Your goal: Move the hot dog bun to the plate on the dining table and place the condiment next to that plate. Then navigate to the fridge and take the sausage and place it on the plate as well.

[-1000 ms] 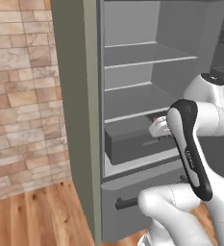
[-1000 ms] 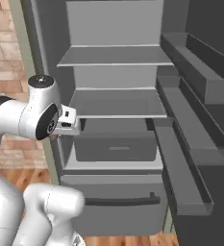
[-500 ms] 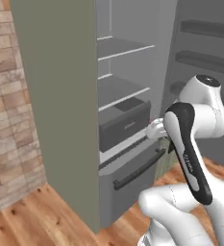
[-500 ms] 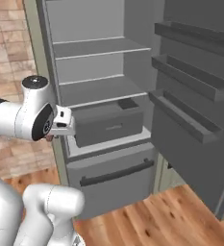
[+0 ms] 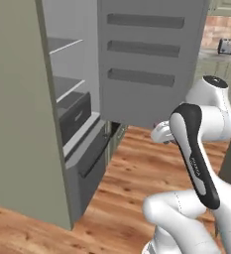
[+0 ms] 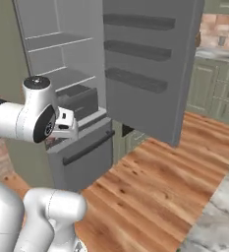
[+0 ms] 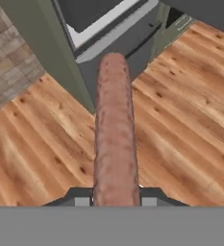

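Note:
In the hand view, the sausage (image 7: 114,129), a reddish-brown cylinder, runs straight out from between my fingertips, and my gripper (image 7: 116,199) is shut on its near end above the wood floor. The fridge (image 5: 72,114) stands open at the left, with pale shelves and a dark drawer (image 5: 73,119). Its door (image 5: 146,59) is swung wide, the door racks facing me. From the right base view the fridge (image 6: 62,64) sits behind my hand (image 6: 64,125), which is held in front of the lower drawer.
Wood floor (image 6: 155,182) stretches to the right of the fridge. Sage-green cabinets (image 6: 219,93) with a counter line the back right, and a toaster (image 5: 226,45) stands on it. A grey-white marble top (image 6: 219,221) edges in at the lower right.
Both base views have swung: the fridge slid left and the open door and floor came into view, so the base has turned. The sausage stays in the shut gripper.

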